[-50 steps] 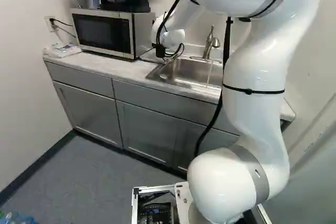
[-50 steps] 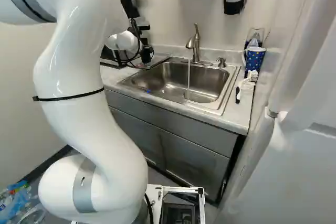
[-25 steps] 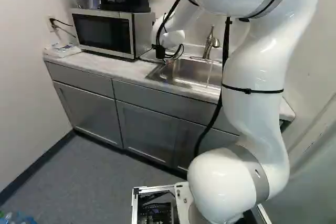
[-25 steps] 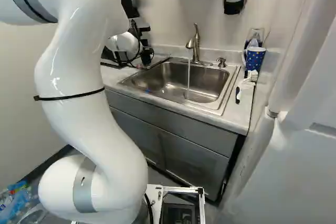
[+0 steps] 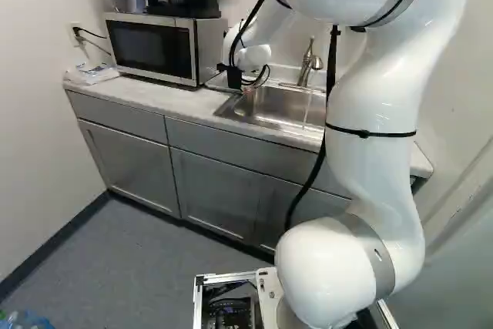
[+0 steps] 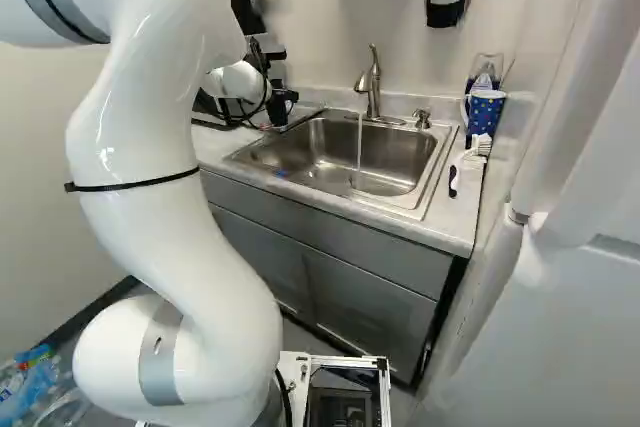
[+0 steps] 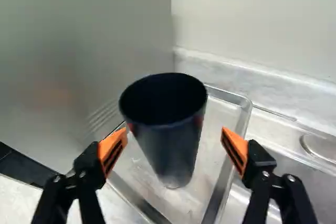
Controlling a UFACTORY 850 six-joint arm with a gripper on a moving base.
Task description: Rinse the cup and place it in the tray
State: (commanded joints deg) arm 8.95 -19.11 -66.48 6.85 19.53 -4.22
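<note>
Open gripper [image 6: 279, 107] around the dark cup [image 7: 173, 156], and the cup stands in the tray [image 7: 231, 96]

Your gripper is open: in the wrist view its two fingers are spread, one at each side of the cup, and the orange pads [image 7: 237, 148] do not close on it. On one side there is a clear gap; on the other side the pad is very near to the cup, and I cannot tell if it touches. The cup is upright inside the metal tray, with its mouth up. Its inside is too dark for you to see what is in it.

The tray lies on the counter [image 6: 450, 212], to the left of the sink [image 6: 340, 172], and the microwave [image 5: 150, 50] is to the left of the tray. Your arm [image 5: 370, 113] reaches over to this far part of the counter. At the far side of the sink stands the faucet [image 6: 374, 87], and water [image 6: 360, 147] runs from it down into the basin. To the right of the sink you have a blue patterned mug [image 6: 486, 112], and nearer to you a white brush [image 6: 468, 159].
</note>
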